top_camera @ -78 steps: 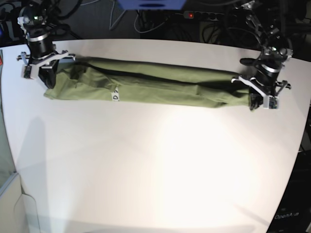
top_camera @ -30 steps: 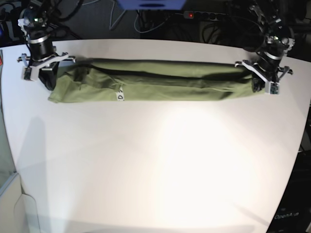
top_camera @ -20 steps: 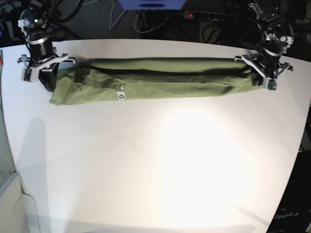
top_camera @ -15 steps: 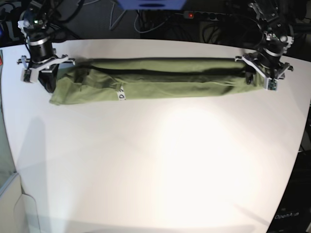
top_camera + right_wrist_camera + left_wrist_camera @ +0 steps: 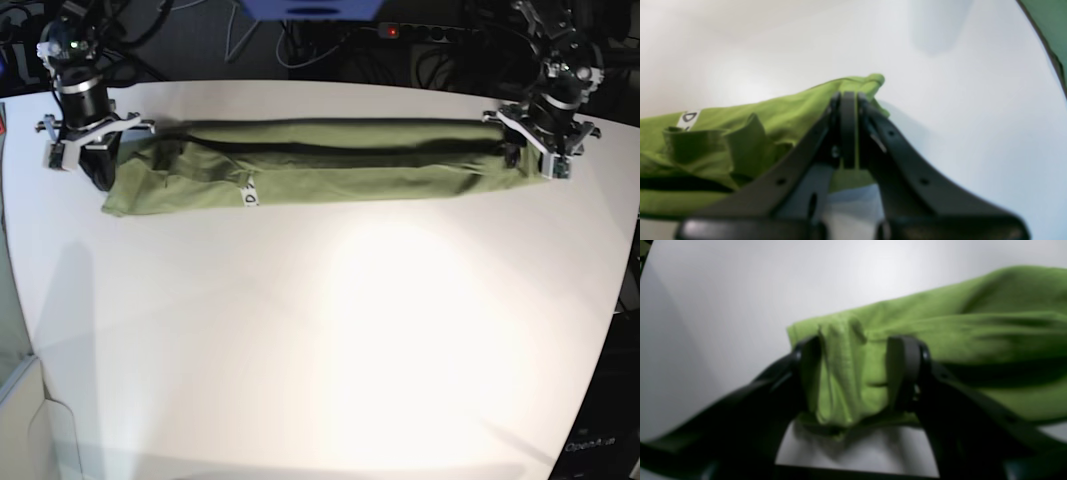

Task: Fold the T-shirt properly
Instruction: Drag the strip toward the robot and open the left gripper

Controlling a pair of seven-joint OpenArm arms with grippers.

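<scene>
The olive-green cotton T-shirt [image 5: 320,165] is laid as a long narrow band near the far edge of the white round-edged table [image 5: 320,350], its long axis running left to right in the base view. The left gripper [image 5: 853,373] is spread apart around one end. The right gripper [image 5: 848,130] is shut above the other end.
</scene>
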